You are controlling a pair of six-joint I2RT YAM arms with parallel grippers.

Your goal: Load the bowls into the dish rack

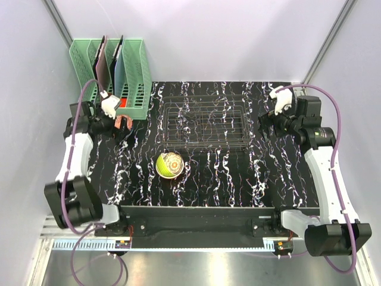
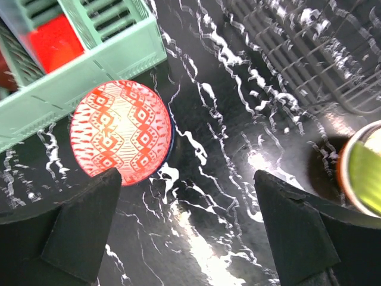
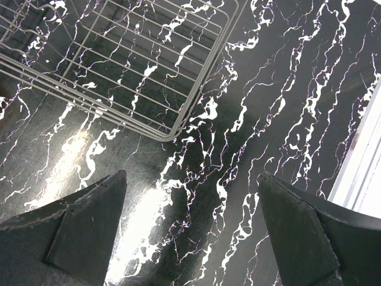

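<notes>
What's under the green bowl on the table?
The green bowl seems nested in an orange bowl, whose rim shows around it. Anything lower in that stack is covered.

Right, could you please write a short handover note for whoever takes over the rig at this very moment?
Left end effector: open, empty, hovering next to the red-patterned bowl, which sits right beside the mint-green holder.
Right end effector: open, empty, near a corner of the dish rack.
Lime green bowl: in front of the rack, seemingly nested in others; count unclear.
Done: nothing, no bowl is in the rack.
Left: load every bowl.
</notes>
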